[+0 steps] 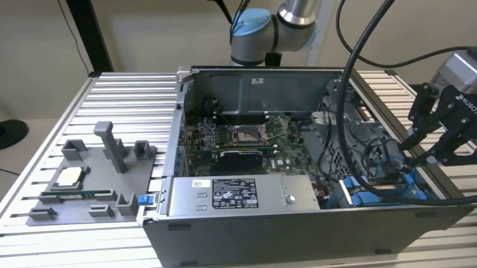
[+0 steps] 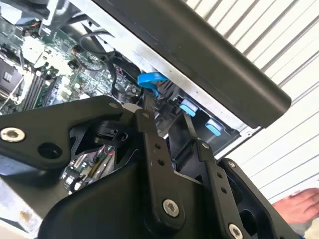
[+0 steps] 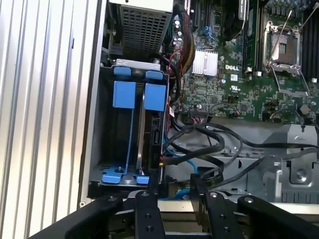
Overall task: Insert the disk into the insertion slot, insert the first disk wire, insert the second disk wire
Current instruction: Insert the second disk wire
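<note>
1. The black hand (image 3: 174,180) has its fingers parted and holds nothing, just above loose cables (image 3: 214,142).
2. Beside it, the disk (image 3: 152,132) stands on edge inside the insertion slot (image 3: 93,144).
3. The open computer case (image 1: 298,231) sits on the ribbed surface (image 1: 127,95).

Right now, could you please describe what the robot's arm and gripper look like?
The arm is a silver tube with a light blue joint cap, and black cables trail beside it. The gripper is matte black: two narrow fingers on flat linkage bars pinned with silver screws.
</note>
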`<state>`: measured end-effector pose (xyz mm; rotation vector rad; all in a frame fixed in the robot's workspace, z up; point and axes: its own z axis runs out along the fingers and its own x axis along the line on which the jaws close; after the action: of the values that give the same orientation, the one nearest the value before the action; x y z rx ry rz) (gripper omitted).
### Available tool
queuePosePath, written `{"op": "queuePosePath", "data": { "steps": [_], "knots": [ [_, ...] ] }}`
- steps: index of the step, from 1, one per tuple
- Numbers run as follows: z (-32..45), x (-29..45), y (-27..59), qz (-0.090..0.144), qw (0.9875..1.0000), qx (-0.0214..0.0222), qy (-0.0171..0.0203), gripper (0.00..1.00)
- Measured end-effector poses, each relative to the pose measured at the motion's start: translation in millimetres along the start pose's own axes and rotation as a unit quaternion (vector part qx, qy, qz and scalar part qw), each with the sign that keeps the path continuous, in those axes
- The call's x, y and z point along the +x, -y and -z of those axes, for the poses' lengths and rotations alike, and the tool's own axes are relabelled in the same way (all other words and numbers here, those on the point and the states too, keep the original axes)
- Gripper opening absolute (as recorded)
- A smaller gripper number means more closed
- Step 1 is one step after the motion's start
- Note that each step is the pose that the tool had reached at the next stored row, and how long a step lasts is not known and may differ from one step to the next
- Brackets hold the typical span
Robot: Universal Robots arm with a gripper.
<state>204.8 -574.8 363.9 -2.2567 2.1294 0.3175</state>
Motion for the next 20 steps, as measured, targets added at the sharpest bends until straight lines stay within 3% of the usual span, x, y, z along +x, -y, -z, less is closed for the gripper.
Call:
{"op": "queuePosePath", "data": {
  "steps": [5,9,14,15,20],
  "knots": [
    [0.4,2.0,1.2,0.0,1.0,0.0,-0.0003,1.0],
    [0.7,9.0,1.0,0.0,1.0,-0.0001,-0.0019,1.0],
    [-4.4,11.9,0.6,0.0,1.0,0.0001,-0.0019,1.0],
    [-5.0,11.9,0.2,0.0,1.0,0.0004,-0.0016,0.0],
    [-5.8,11.9,-0.4,0.0,1.0,0.0019,-0.0007,0.0]
  ]
}}
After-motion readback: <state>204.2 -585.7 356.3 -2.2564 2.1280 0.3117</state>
